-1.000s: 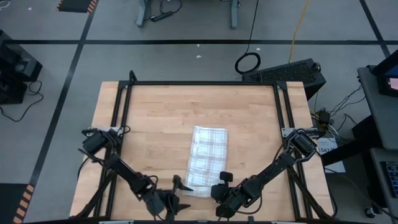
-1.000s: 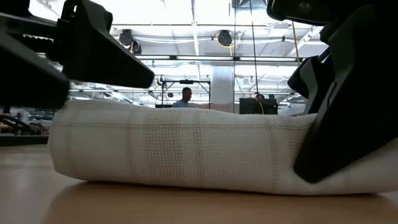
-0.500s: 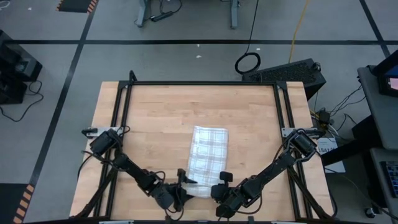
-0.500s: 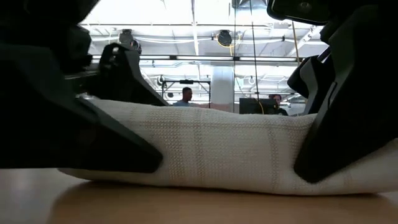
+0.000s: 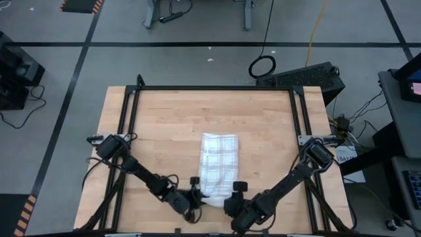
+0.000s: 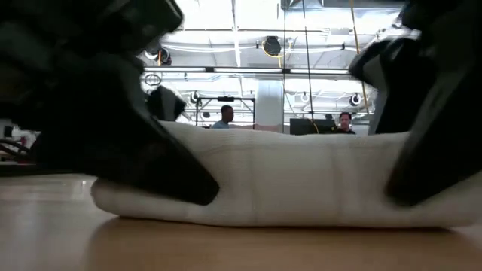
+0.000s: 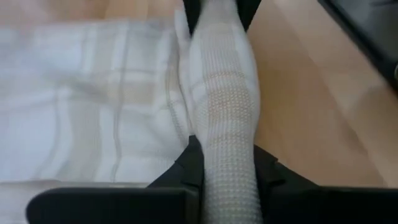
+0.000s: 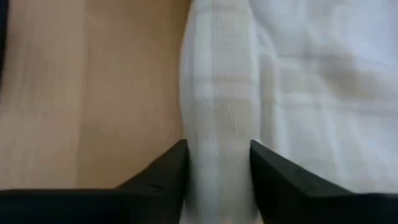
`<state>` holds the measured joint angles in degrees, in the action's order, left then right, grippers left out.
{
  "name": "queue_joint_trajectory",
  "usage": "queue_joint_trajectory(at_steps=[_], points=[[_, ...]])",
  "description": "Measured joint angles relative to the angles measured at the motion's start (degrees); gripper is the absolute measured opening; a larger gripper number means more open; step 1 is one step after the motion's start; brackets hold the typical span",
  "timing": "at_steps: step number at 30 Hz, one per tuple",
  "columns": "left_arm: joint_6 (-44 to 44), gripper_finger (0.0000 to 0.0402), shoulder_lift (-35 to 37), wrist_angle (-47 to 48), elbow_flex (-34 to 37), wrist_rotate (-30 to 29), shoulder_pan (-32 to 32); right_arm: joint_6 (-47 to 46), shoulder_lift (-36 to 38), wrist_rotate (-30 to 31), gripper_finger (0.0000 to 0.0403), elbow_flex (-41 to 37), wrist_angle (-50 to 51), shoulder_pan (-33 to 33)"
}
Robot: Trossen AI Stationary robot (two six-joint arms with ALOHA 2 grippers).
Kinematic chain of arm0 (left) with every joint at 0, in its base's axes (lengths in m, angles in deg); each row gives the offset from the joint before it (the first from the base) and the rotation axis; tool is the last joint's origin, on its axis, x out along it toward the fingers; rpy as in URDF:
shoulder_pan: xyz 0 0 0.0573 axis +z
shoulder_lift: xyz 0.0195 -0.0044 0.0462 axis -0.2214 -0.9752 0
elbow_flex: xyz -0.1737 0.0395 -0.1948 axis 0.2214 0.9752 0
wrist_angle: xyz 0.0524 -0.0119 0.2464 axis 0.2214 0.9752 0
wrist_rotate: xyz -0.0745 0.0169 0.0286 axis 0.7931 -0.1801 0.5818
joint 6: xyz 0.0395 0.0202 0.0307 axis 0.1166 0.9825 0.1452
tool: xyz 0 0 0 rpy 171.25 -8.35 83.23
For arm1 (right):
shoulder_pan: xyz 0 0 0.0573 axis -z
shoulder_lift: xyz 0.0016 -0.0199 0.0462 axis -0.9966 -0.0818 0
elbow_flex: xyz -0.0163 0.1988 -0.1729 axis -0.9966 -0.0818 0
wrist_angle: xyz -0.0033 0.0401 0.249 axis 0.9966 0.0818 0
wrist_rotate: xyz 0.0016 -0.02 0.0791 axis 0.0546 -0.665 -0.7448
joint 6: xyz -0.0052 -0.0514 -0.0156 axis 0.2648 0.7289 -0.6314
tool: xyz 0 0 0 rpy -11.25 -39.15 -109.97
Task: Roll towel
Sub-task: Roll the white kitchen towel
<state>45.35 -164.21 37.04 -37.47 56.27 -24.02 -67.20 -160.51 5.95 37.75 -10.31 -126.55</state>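
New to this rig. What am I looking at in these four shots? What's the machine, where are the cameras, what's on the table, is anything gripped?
It is a two-armed robot at a wooden table. Each dark arm ends in a two-finger gripper.

The high view looks straight down on the whole table. The low view sits at table-top height and looks across it into the room, where people stand far behind. The other two cameras ride on the wrists and look out past each arm's own fingers.

On the table lies one thing: a white plaid towel, its near edge rolled into a thick fold.

The left gripper and the right gripper are at the near end of the towel, one at each end of that fold. In each wrist view the roll runs between the two fingers, but only the left gripper is pinching it; the right is opening to let go.
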Motion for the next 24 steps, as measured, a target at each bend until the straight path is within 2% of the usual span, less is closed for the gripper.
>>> queue_joint_trajectory(at_steps=[4,8,13,22,24], points=[[-7.34,0.0058,1.62,2.12,0.02,7.39,1.68,-1.82,0.0,2.84,0.0203,5.28,9.57,-1.71],[-12.12,0.0088,2.33,3.7,0.07,10.33,2.44,-1.87,0.09,8.37,0.0229,7.17,9.62,-4.31],[-16.65,0.0096,2.38,4.2,0.07,11.61,3.44,1.49,-0.65,11.15,0.0229,7.25,3.98,-6.44],[-22.48,0.0081,2.33,4.01,0.27,12.0,3.6,9.01,-5.25,18.41,0.0233,7.25,2.18,-6.16],[-24.14,0.008,2.33,3.93,0.47,12.15,3.63,10.56,-5.87,18.23,0.0231,7.25,2.2,-5.7]])
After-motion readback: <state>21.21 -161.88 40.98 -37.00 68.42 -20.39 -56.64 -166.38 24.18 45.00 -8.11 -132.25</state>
